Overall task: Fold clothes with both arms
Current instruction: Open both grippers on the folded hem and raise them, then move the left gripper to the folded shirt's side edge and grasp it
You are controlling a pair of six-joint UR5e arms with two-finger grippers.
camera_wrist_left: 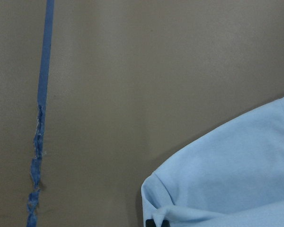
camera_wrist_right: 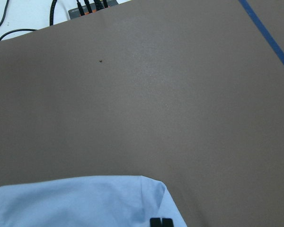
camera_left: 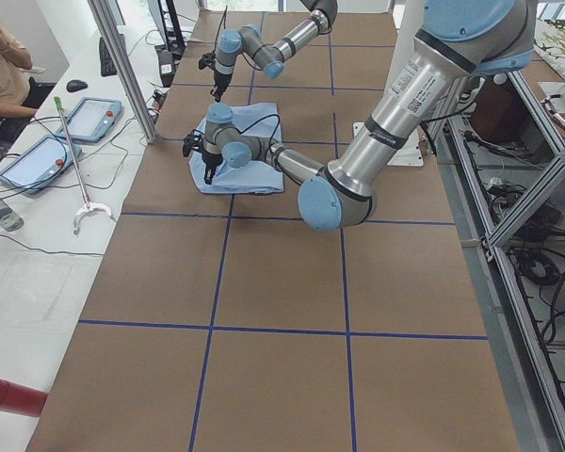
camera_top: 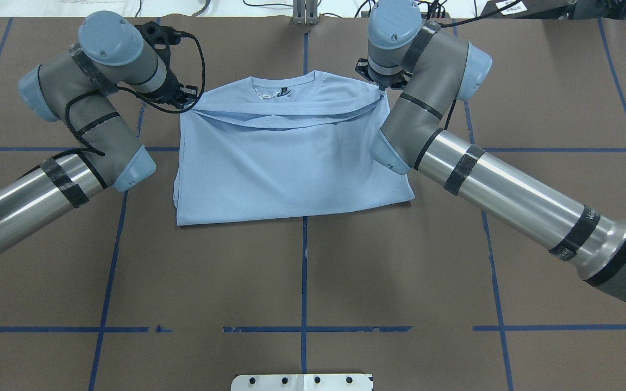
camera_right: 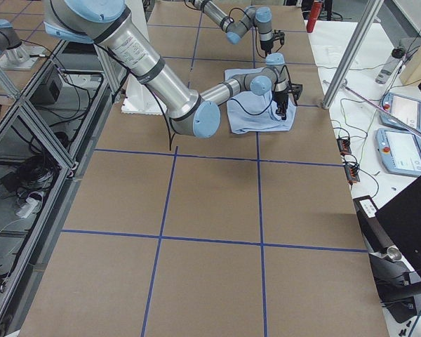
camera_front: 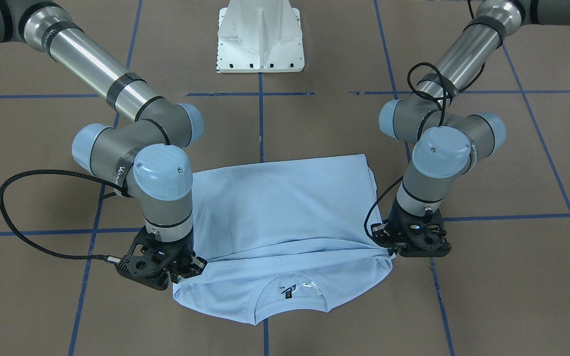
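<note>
On the worktop (camera_top: 210, 271), the light blue T-shirt (camera_top: 291, 163) lies folded, collar away from the robot. Their tips largely hidden under black housings, the left end effector (camera_front: 393, 250) and right end effector (camera_front: 190, 268) point steeply down, each clenched on a shoulder corner.

A: Garments, counted?
B: One T-shirt (camera_front: 285, 207).
A: Manipulators?
B: Two arms: left arm (camera_front: 463, 54), right arm (camera_front: 82, 57). Two grippers: left gripper (camera_front: 390, 249), right gripper (camera_front: 192, 267).
A: Remainder?
B: One white pedestal base (camera_front: 260, 39); one person (camera_left: 0, 66), partly in view.
</note>
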